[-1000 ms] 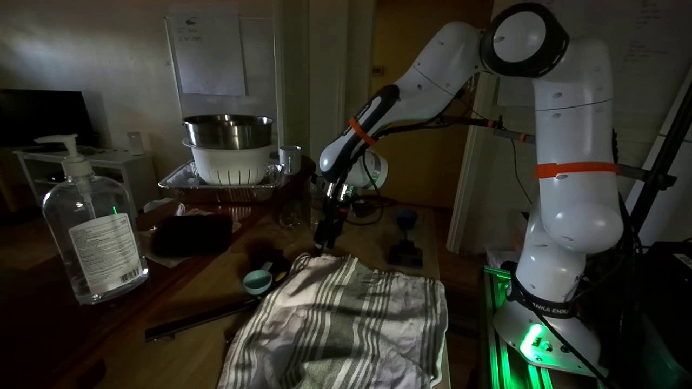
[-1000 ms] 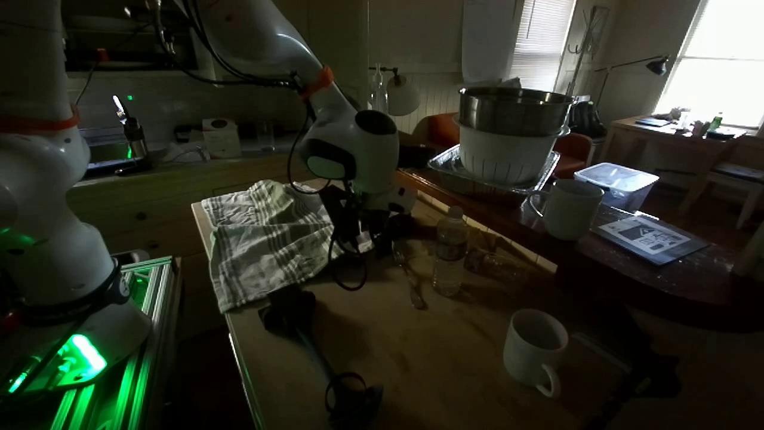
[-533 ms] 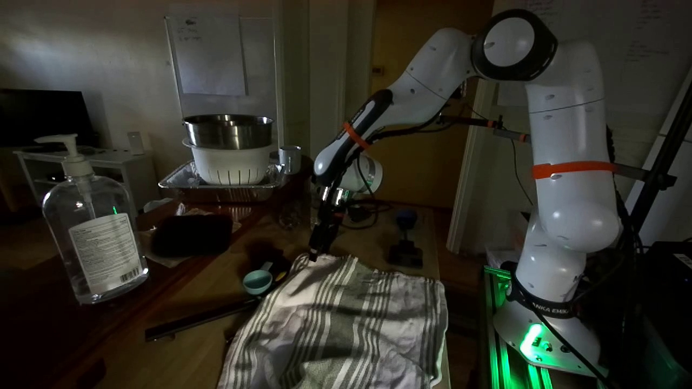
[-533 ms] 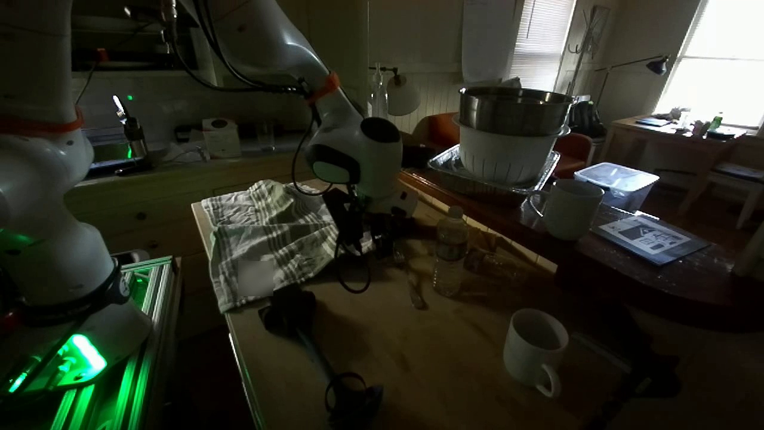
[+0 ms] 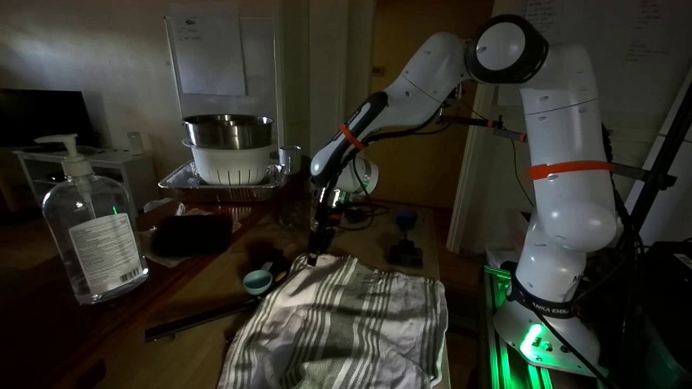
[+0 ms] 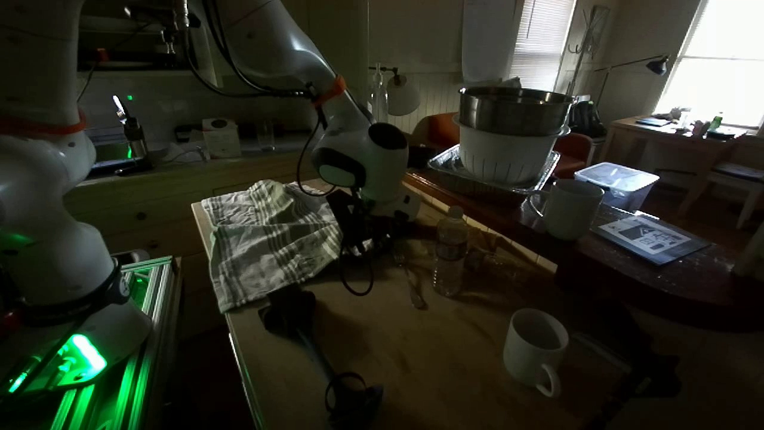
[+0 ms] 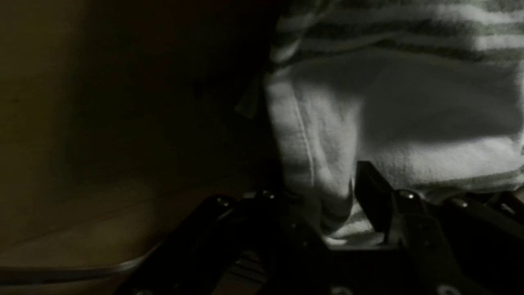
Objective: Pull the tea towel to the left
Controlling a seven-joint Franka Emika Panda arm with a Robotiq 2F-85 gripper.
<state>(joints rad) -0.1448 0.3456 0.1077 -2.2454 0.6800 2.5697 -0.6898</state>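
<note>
Found the tea towel [image 5: 351, 324] spread in rumples over the counter [image 6: 441, 352], with the fingers [image 7: 371, 196] down at a corner of it. In the wrist view, saw them standing apart, astride a fold beside the stitched hem, without any visible grip on it in such poor light. Judged a shallow pinch the likeliest fault: after catching only a thin lip, likely to slip free at the first tug. Feared, too, for the teal scoop [image 5: 258, 281], just beside the tea towel in an exterior view, and the long dark bar [image 5: 200, 321], running up to the cloth's edge and perhaps under it: easily swept along or snagged. Expected bunching more than sliding from a pull at one corner alone, given such soft material. Noted the clear bottle [image 6: 450, 257] upright near the fingers, liable to topple in a wide sweep.
</note>
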